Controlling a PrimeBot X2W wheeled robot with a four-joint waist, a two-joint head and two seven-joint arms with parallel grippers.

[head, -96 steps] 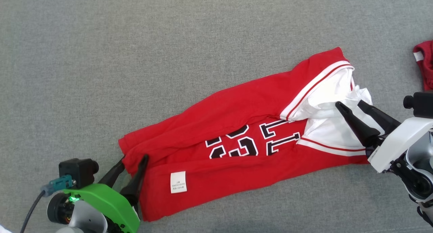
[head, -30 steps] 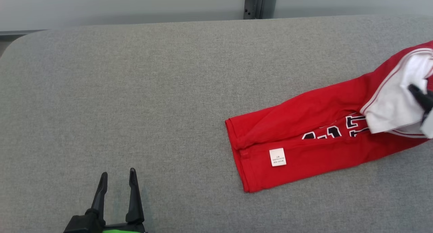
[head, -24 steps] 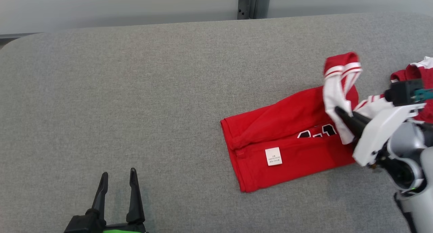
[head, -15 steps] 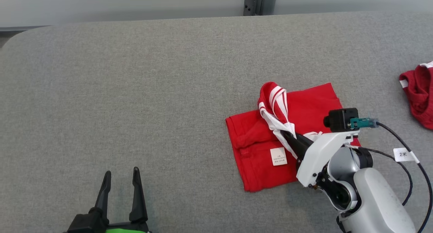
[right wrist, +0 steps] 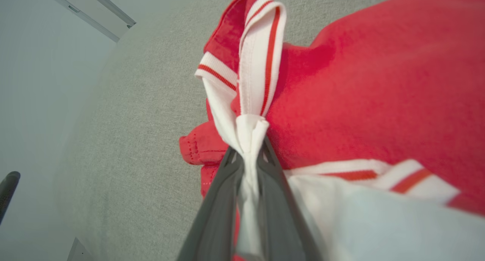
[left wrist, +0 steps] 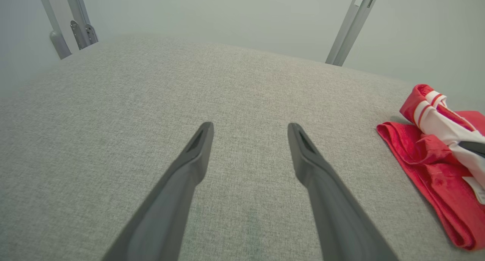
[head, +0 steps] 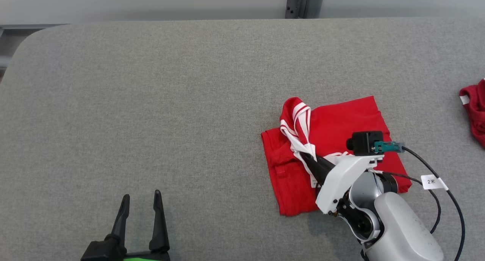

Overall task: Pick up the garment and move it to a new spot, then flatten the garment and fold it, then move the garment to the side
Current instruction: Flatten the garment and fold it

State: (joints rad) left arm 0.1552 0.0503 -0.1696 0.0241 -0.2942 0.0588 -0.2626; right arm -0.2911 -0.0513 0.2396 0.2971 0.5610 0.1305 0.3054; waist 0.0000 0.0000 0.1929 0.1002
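Right gripper point(head: 308, 160) clenched on the white striped trim of the garment point(head: 348, 117), which lies folded over right of the grey table's point(head: 151, 102) middle

My worry: the pinch holds only a thin twisted strip, so a pull could slip it free or drag the top layer askew and spoil the fold. Left gripper point(head: 140, 196), fingers spread and empty, sits at the table's near edge, left of middle. A tag point(head: 431, 181) on the right arm's cable reads "2米"; the garment's white care label point(left wrist: 479, 189) is too small to read
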